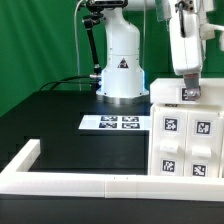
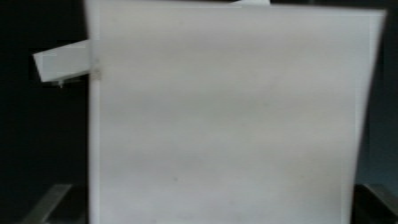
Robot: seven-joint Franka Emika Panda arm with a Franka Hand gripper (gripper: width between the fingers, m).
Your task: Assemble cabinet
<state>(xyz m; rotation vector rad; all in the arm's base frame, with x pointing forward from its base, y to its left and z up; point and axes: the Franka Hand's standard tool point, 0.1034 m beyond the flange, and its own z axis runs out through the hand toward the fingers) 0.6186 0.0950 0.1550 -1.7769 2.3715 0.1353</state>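
The white cabinet (image 1: 187,138) stands upright at the exterior view's right, showing a grid of black-and-white tagged fronts. My gripper (image 1: 190,93) comes straight down onto the cabinet's top. In the wrist view the cabinet's plain white top face (image 2: 228,120) fills nearly the whole picture. A dark fingertip (image 2: 59,205) shows dimly against one side of it, and the other finger shows against the opposite side, so the jaws stand wide and clasp the white body between them. A small white tab (image 2: 63,65) sticks out at one edge.
The marker board (image 1: 113,123) lies flat on the black table beside the cabinet. A long white rail (image 1: 70,182) borders the table's front and turns back at the exterior view's left. The arm's white base (image 1: 120,75) stands behind, before a green curtain.
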